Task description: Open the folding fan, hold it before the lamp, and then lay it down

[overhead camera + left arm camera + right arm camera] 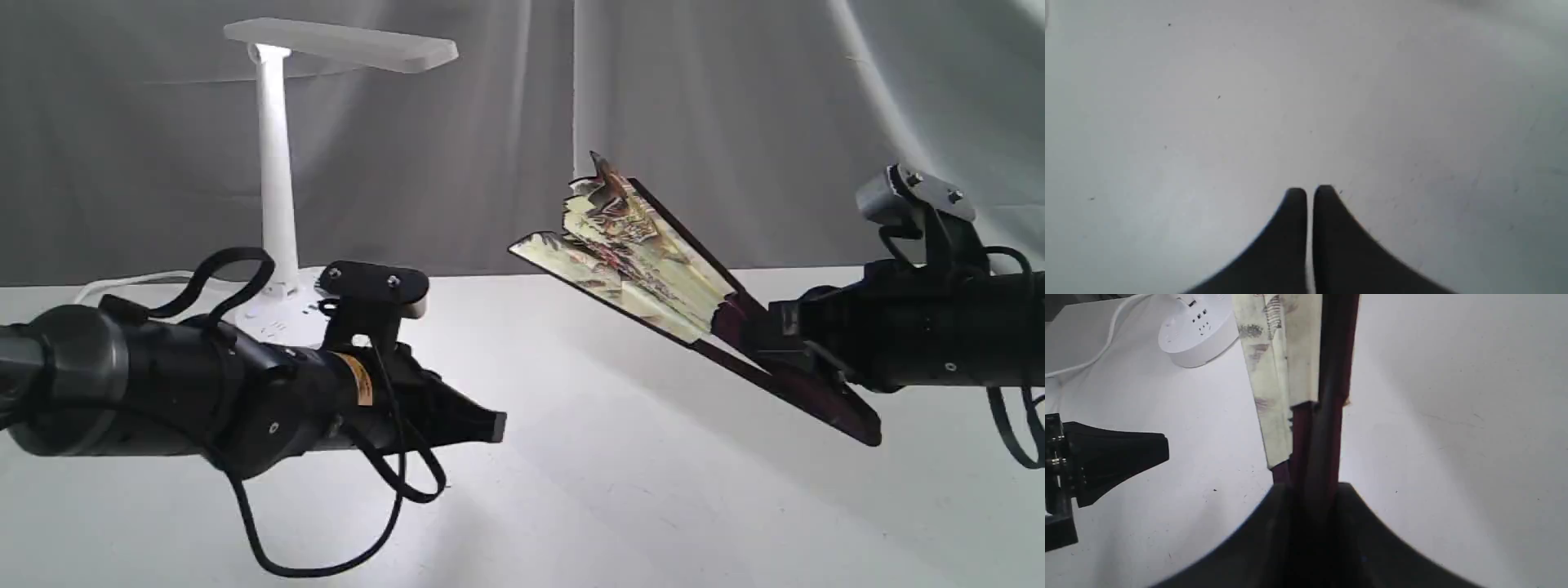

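The folding fan [645, 261] hangs in the air at centre right, partly spread, its cream painted leaf pointing up and left and its dark maroon ribs [1323, 428] running down into my right gripper [784, 339], which is shut on them. In the right wrist view the ribs sit between the two black fingers [1274, 522]. The white lamp [277, 163] stands at the back left, its flat head well left of the fan and its round base [1198, 328] on the table. My left gripper [494, 426] hovers low at the left, shut and empty [1309, 192].
A white cord [1098, 343] runs from the lamp's base across the white table [620, 490]. A grey curtain [735, 122] hangs behind everything. Loose black cables [392, 490] dangle under the left arm.
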